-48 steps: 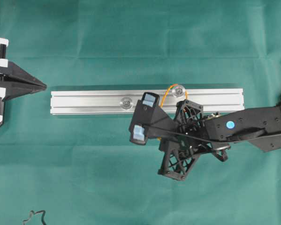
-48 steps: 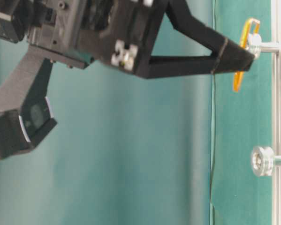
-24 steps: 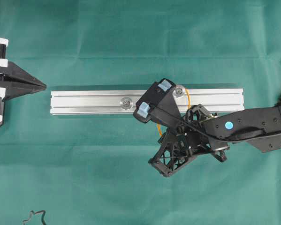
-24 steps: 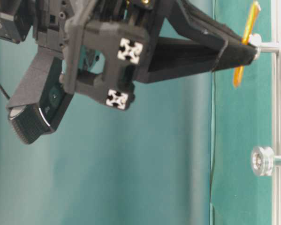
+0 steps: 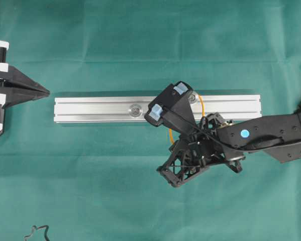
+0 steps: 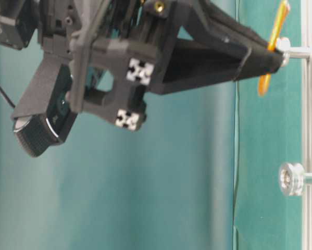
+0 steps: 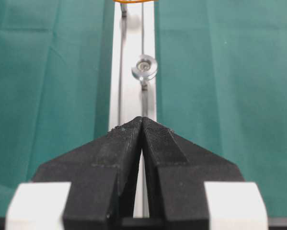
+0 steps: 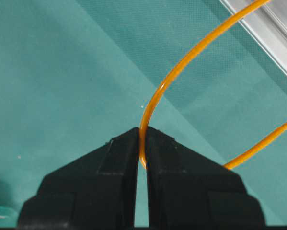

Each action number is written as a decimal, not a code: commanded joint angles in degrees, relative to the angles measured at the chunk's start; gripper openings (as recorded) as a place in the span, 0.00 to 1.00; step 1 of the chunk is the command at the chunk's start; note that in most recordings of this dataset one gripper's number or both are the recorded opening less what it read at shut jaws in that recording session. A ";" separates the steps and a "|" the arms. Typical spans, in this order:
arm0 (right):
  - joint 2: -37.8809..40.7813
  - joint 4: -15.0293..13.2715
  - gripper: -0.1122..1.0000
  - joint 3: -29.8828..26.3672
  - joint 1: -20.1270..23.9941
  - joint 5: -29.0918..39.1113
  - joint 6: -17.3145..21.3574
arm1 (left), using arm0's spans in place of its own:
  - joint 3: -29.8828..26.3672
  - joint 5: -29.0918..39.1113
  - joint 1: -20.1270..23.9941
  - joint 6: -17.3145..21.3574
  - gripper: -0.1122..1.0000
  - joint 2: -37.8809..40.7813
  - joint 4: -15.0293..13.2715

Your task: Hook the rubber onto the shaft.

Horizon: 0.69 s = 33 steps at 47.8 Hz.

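Two tools closed: right tool [image 8: 142, 143] pinching rubber [image 8: 181, 67]; left tool [image 7: 142, 125] empty. No legible writing.

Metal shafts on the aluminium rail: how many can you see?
2. One bare round-headed metal shaft stands mid-rail; the other shaft, rightward in the overhead view, is partly hidden under the right gripper.

**Arm and gripper pose**

Right arm enters the overhead frame from the right edge and reaches left to centre, wrist rolled so the camera bracket points to the upper left. Right gripper [image 8: 142, 143]: black jaws pressed together, pinching the thin orange rubber band [image 8: 181, 67].

Left gripper [image 7: 142, 127] sits at the left edge of the overhead frame, black jaws closed tip to tip, holding nothing.
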 commanded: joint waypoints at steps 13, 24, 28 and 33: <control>2.20 0.09 0.16 -5.98 -1.49 -0.18 0.18 | -1.76 -0.18 -0.09 0.09 0.10 0.00 0.18; 4.66 0.09 0.16 -8.96 -2.81 0.00 0.18 | -1.76 -0.26 -0.09 0.09 0.10 0.00 0.09; 5.45 0.09 0.16 -9.93 -3.34 0.00 0.18 | -1.76 -0.26 -0.09 0.09 0.10 0.00 0.18; 6.15 0.09 0.16 -10.99 -4.04 0.00 0.18 | -1.85 -0.18 -0.09 0.09 0.10 -0.09 0.18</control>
